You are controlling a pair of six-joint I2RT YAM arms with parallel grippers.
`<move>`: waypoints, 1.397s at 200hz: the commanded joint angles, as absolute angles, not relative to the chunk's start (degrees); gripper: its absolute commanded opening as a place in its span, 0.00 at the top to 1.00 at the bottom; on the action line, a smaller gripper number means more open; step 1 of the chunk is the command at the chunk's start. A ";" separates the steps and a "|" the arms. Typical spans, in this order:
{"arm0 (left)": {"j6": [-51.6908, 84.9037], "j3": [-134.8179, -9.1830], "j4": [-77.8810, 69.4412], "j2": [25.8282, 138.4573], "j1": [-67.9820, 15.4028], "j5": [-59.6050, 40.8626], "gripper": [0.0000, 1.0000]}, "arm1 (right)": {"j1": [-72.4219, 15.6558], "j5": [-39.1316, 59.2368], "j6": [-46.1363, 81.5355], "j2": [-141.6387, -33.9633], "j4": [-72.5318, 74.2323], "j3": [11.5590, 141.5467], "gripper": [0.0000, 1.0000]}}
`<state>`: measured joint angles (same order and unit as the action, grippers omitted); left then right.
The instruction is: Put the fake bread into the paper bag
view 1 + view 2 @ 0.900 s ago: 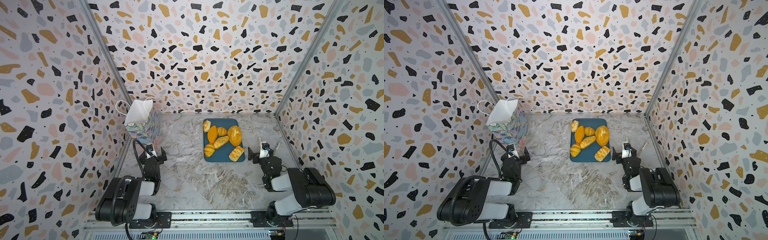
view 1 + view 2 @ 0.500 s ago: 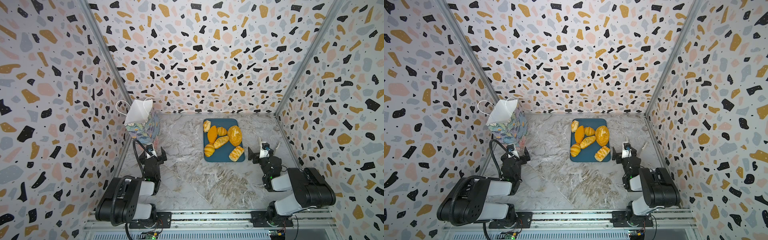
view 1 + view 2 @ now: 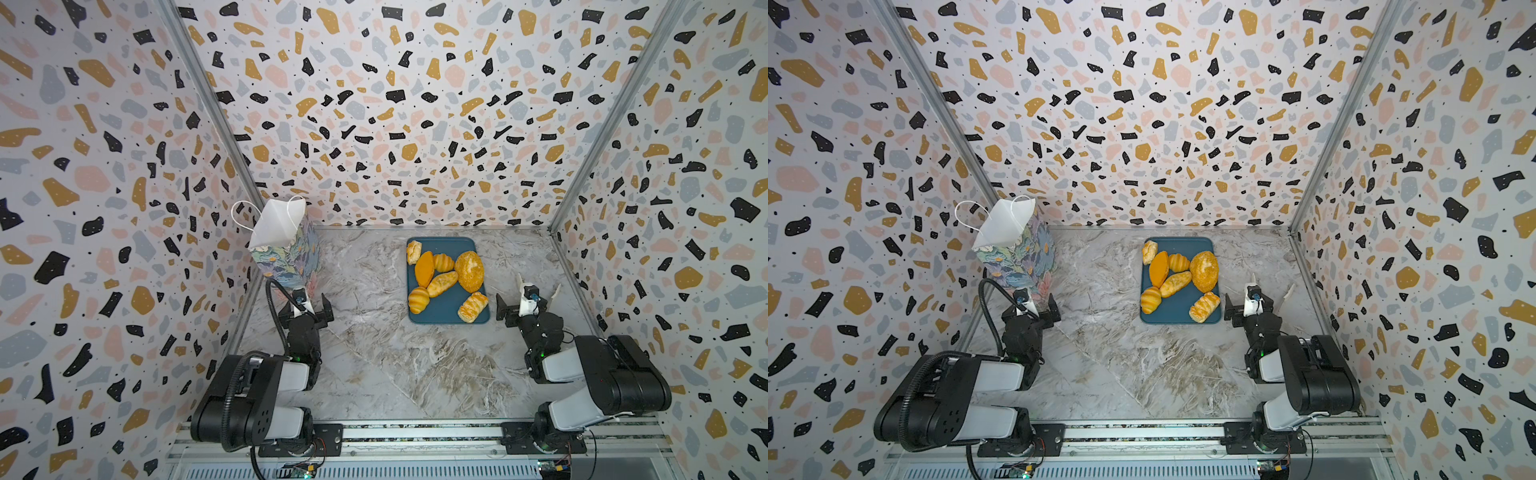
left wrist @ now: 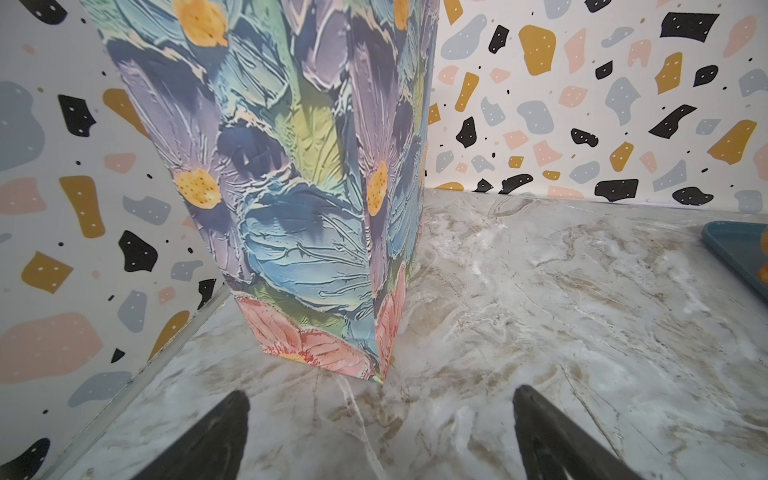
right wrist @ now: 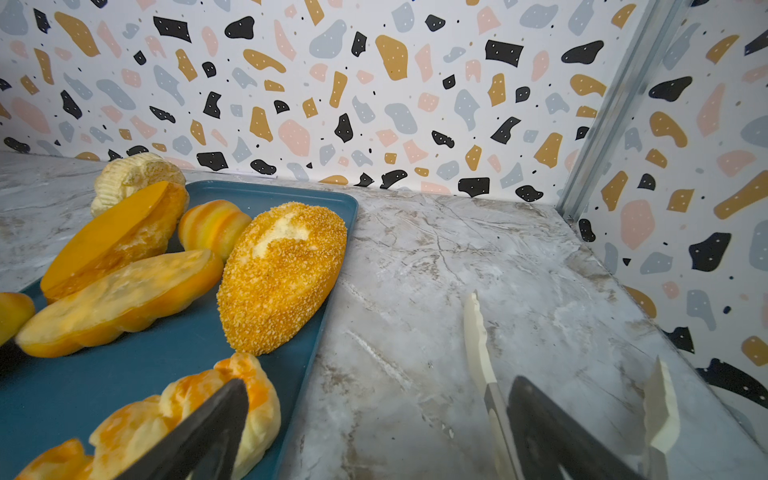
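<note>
Left pincer [image 4: 380, 397]: released, jaws spread wide, nothing between them, low over the marbled counter [image 3: 395, 365]. Just ahead of its tips stands the paper bag [image 4: 299, 187], upright. The near corner of the bag's base is close to the pincer but not touching it. In both top views the bag sits at the left rear, hard by the left wall. Its mouth is open, showing the white lining, and the cord handles stand up.

Right pincer [image 5: 379, 384]: released, jaws wide, empty. In the right wrist view one dark finger overlaps the plaited pastry [image 5: 187, 411]; contact cannot be told. In both top views this pincer sits just beside the near right corner of the blue tray [image 3: 446, 309].

Fake bread [image 3: 442, 284]: all seven pieces lie on the tray. The seeded loaf [image 3: 469, 271] is on its right side and the smooth orange oval [image 3: 424, 269] towards its left. The tray is well apart from the bag, with bare counter between them.
</note>
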<state>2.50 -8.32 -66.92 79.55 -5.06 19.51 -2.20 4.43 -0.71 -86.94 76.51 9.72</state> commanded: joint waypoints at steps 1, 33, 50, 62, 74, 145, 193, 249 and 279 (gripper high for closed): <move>1.85 -9.58 -68.55 79.88 -5.26 19.49 0.01 | -2.07 3.16 0.09 -86.47 76.47 10.69 0.01; 1.85 -9.58 -68.49 79.88 -5.21 19.55 0.00 | -2.40 2.20 -0.13 -86.53 76.54 10.86 0.01; 1.81 -9.62 -68.47 79.92 -5.23 19.58 0.01 | -2.44 1.78 -0.06 -86.47 76.68 10.57 0.01; 1.87 -9.49 -68.63 79.79 -5.27 19.72 0.01 | -2.50 -0.50 0.91 -86.35 77.81 9.95 0.01; 1.85 -9.37 -68.74 79.72 -5.27 19.78 0.01 | -2.51 -2.52 1.85 -86.13 79.40 9.00 0.01; 3.15 -8.99 -68.06 77.93 -5.27 22.06 0.01 | -3.00 -4.88 1.84 -83.07 81.79 6.27 0.01; 3.62 -10.90 -64.26 77.31 -5.25 23.26 0.01 | -3.03 -5.69 3.03 -74.75 64.27 10.72 0.01; 5.83 -9.85 -62.48 73.51 -5.27 28.50 0.00 | -3.78 -6.83 3.85 -74.15 62.09 11.15 0.01; 7.09 -10.76 -58.74 71.62 -5.27 30.58 0.00 | -3.96 -7.80 4.69 -73.41 56.21 14.11 0.01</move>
